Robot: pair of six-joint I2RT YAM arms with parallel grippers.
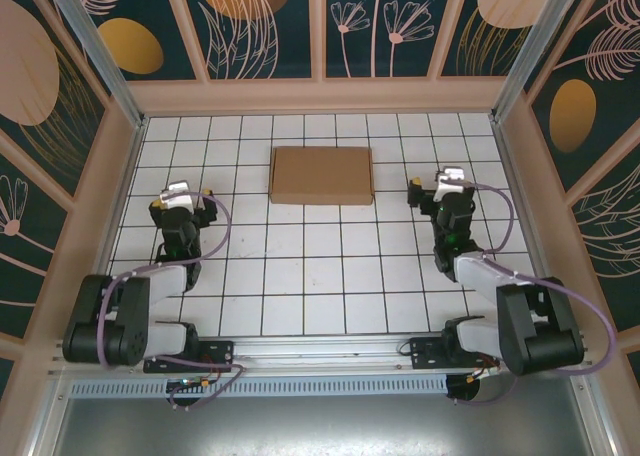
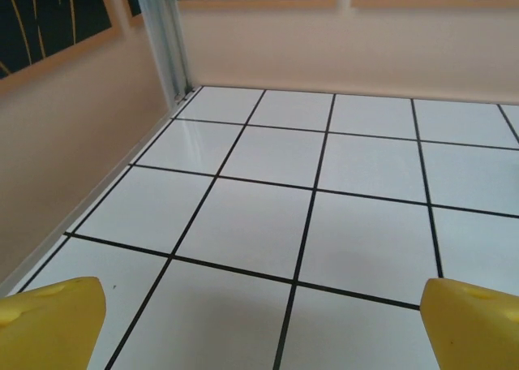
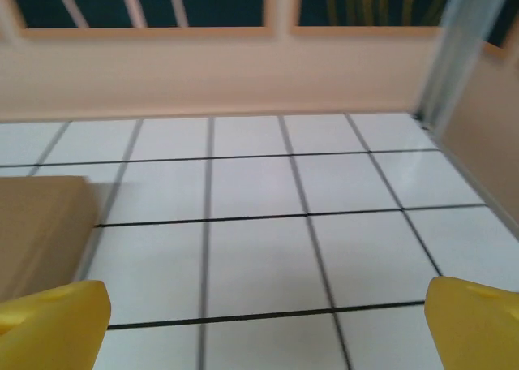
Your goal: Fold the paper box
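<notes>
Box: paper box flat, far centre of worktop.
Right wrist: its edge at near left.
Left wrist: open tiles, left wall close.
Pincers: my left pincer and right pincer spread.

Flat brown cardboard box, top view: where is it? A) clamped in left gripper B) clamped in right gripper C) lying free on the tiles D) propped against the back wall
C: the flat brown cardboard box lies on the white tiled table, apart from the open left gripper and open right gripper.
</notes>
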